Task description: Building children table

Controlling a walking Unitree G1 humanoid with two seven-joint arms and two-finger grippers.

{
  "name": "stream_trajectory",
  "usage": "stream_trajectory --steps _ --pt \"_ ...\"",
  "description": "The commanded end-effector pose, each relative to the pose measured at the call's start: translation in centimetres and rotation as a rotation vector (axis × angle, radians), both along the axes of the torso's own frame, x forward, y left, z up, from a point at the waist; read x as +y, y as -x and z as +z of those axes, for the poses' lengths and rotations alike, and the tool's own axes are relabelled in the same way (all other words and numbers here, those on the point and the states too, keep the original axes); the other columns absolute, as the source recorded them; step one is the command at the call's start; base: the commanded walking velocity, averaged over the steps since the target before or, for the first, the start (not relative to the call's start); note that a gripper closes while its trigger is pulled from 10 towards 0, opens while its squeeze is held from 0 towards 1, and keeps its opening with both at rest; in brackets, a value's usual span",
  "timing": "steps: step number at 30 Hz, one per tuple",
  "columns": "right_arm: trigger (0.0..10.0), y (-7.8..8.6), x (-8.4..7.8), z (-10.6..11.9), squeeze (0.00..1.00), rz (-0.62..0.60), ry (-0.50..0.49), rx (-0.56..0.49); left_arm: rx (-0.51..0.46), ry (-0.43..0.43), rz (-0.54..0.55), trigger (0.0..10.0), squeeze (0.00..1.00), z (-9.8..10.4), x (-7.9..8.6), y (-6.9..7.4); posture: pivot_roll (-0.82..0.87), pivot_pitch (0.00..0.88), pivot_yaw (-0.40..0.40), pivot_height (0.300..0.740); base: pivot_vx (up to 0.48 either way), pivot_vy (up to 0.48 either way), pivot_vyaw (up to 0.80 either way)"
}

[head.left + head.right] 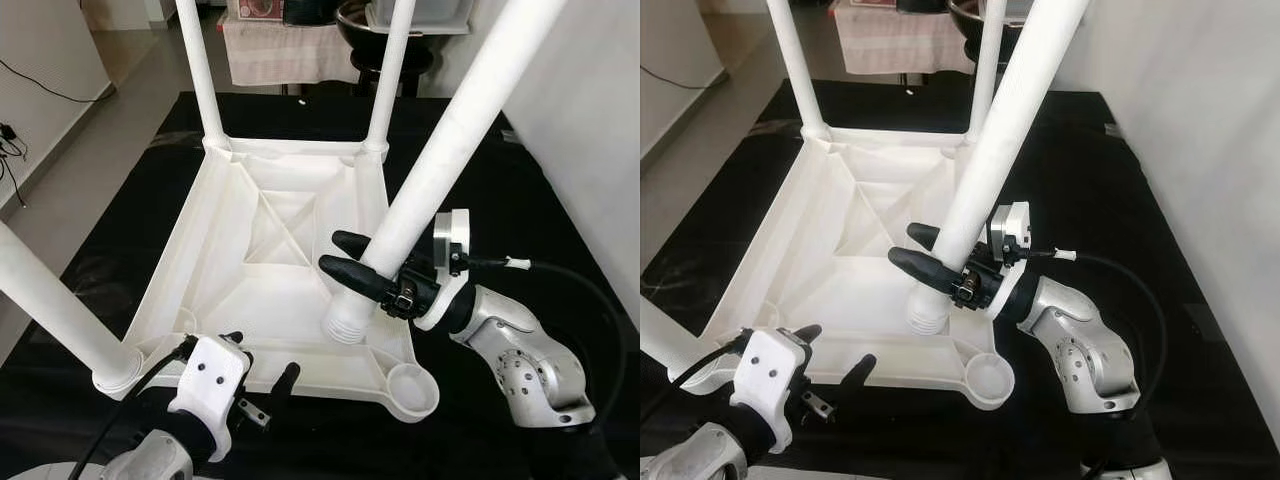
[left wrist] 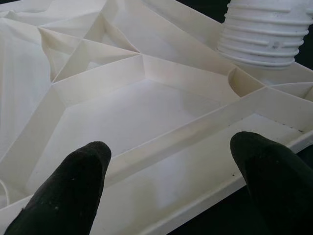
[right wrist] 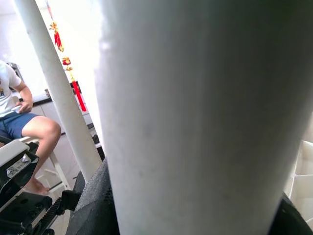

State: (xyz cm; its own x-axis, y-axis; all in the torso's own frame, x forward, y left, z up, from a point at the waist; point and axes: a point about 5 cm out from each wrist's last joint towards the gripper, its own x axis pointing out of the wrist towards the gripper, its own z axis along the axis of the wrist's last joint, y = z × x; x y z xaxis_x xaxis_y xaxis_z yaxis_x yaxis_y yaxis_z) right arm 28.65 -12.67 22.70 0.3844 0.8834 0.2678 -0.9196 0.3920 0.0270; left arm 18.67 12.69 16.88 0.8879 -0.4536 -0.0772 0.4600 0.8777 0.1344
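From our head views, the upturned white plastic ribbed tabletop (image 1: pixel 270 270) on the black-covered table has three white tube legs fitted; our right claw (image 1: pixel 352 262) clamps the fourth white threaded leg (image 1: pixel 440 170), tilted, just beside the near-right empty corner socket (image 1: pixel 412 388). Left wrist: our left claw (image 2: pixel 171 171) gapes empty over the near rim. Right wrist: leg gripped.

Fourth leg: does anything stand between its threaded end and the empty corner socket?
Nothing visible. The right hand holds the fourth leg, its threaded end over the tabletop ribs, beside the open socket.
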Motion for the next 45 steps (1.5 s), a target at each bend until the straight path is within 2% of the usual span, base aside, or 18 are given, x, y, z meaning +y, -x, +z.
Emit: stream_trajectory --steps 1,15,39,45 --pt "10.0 0.31 0.32 0.63 0.0 0.011 -0.013 -0.04 0.034 -0.007 0.02 10.0 0.0 -0.66 0.27 -0.07 0.02 0.173 -0.044 0.74 0.0 0.0 0.0" --pt "10.0 0.27 0.5 0.56 0.0 0.003 -0.006 -0.038 0.029 -0.005 0.021 10.0 0.0 -0.63 0.19 -0.23 0.02 0.169 -0.043 0.74 -0.034 0.0 0.0" --pt "10.0 0.35 0.65 0.51 0.0 0.01 -0.005 -0.039 0.022 -0.009 0.019 10.0 0.0 -0.6 0.24 -0.35 0.02 0.157 -0.042 0.74 -0.267 0.0 0.0" --pt "10.0 0.2 0.56 0.58 0.0 -0.01 -0.005 -0.038 0.005 0.02 0.038 10.0 0.0 -0.3 0.49 -0.57 0.02 0.159 -0.04 0.74 0.0 0.0 0.0"
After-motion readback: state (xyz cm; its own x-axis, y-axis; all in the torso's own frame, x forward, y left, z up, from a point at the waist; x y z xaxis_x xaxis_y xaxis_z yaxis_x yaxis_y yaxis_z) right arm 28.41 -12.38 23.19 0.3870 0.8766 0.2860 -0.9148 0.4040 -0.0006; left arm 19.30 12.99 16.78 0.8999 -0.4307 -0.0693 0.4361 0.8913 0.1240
